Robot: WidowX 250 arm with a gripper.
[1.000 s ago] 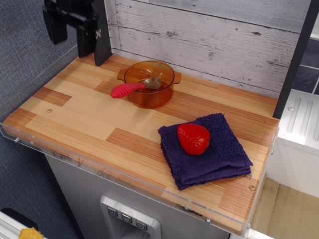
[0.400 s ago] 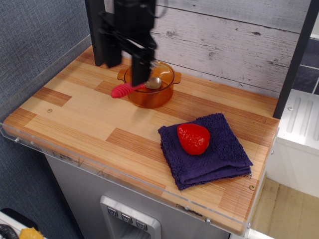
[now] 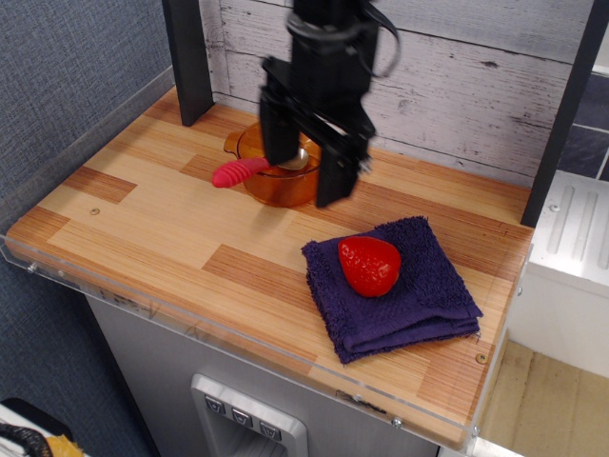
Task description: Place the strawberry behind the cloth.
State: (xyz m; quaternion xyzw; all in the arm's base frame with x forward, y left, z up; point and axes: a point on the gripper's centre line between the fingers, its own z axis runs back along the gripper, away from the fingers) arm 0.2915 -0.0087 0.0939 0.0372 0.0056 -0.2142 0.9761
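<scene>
No writing shows; strawberry (image 3: 369,265) lies on cloth (image 3: 419,290).

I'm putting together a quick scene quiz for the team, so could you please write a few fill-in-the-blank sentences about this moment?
1. The strawberry lies on top of the ____.
2. The claw hangs with its jaws ____, holding nothing.
3. The red-handled spoon rests in the amber ____.
4. The cloth is dark ____ in colour.

Missing words: cloth; open; bowl; purple-blue

amber bowl (image 3: 276,186) half hidden behind blurred gripper (image 3: 306,169), arm cropped above
</scene>
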